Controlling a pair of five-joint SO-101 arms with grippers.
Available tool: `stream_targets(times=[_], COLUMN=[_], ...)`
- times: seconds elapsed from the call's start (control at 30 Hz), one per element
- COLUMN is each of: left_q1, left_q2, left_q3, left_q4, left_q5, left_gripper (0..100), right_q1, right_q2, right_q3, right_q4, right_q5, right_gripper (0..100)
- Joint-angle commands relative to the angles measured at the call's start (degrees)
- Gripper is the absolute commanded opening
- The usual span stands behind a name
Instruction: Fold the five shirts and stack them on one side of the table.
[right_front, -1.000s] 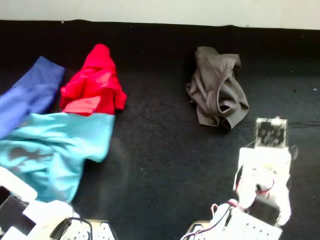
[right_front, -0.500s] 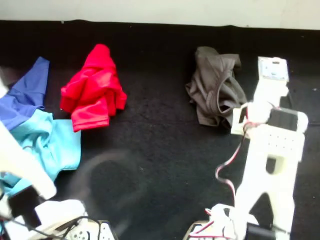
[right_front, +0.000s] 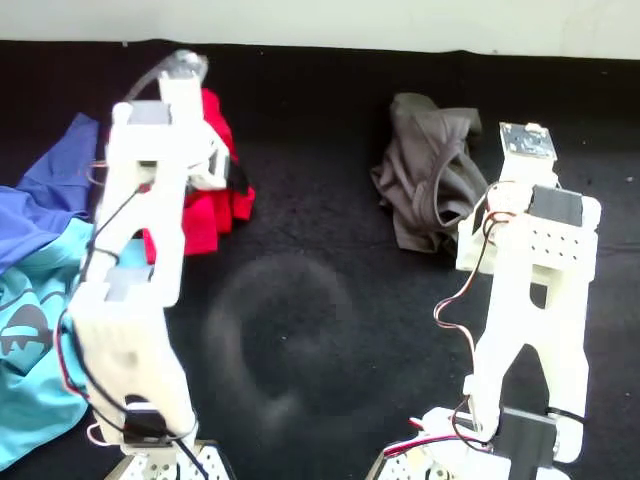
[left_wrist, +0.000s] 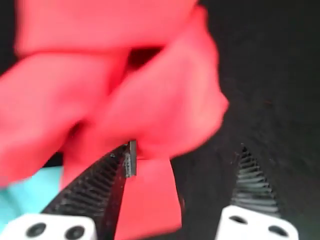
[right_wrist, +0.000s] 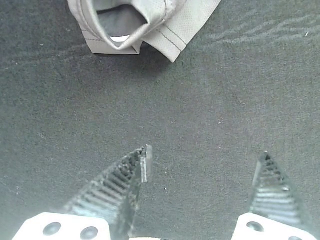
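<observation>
A crumpled red shirt (right_front: 212, 225) lies at the back left, partly hidden by my left arm (right_front: 150, 200), which stretches out over it. My left gripper (left_wrist: 187, 147) hangs open just above the red shirt (left_wrist: 125, 85), one finger over the cloth, holding nothing. A grey shirt (right_front: 432, 185) lies bunched at the back right. My right gripper (right_wrist: 205, 151) is open over bare table just short of the grey shirt (right_wrist: 145, 20). A blue shirt (right_front: 50, 190) and a cyan shirt (right_front: 35, 330) overlap at the left edge.
The black table cloth (right_front: 330, 330) lies bare between the two arms. My right arm (right_front: 530, 250) stands at the near right. A pale wall runs along the table's far edge. A corner of the cyan shirt (left_wrist: 25, 195) lies beside the left finger.
My left gripper has come down and swung out over the red shirt, and my right gripper has shifted only a little, near the grey one. The cyan shirt has drawn back to the left.
</observation>
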Motion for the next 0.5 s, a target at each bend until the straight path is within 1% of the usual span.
stream_targets(times=[0.0, 0.07, 0.1, 0.13, 0.17, 0.23, 0.3, 0.37, 0.47], left_q1=[-4.62, -10.07, -13.23, -16.48, -19.65, -25.8, -31.34, -36.09, -41.36], left_q2=[6.2, 8.92, 9.89, 10.15, 10.15, 9.27, 7.34, 4.88, 0.75], left_q3=[-1.1, -3.12, -4.35, -5.67, -7.34, -11.82, -17.98, -25.36, -37.41], left_q4=[-2.29, -2.11, -1.58, -0.53, 1.32, 4.84, 9.76, 14.86, 22.42], left_q5=[0.35, 0.53, 0.62, 0.7, 0.7, 0.7, 0.53, 0.44, -0.88], left_gripper=[23, 10, 1, 1, 3, 0, 1, 1, 1], right_q1=[-0.13, -0.13, -0.13, -0.22, -0.4, -0.57, -0.75, -0.75, -0.75], right_q2=[0.04, 0.04, 0.13, 0.13, 0.22, 0.48, 0.57, 0.57, 0.57], right_q3=[-2.68, -2.59, -2.59, -2.68, -2.68, -2.68, -2.51, -2.24, -2.42], right_q4=[0.4, 0.4, 0.31, -0.04, -0.22, -1.45, -3.56, -5.85, -8.84], right_q5=[-0.35, -0.35, -0.35, -0.44, -0.53, -0.7, -0.7, -0.7, -0.7], right_gripper=[31.5, 31.5, 31.5, 31.5, 31.5, 31.5, 31.5, 31.5, 31.5])
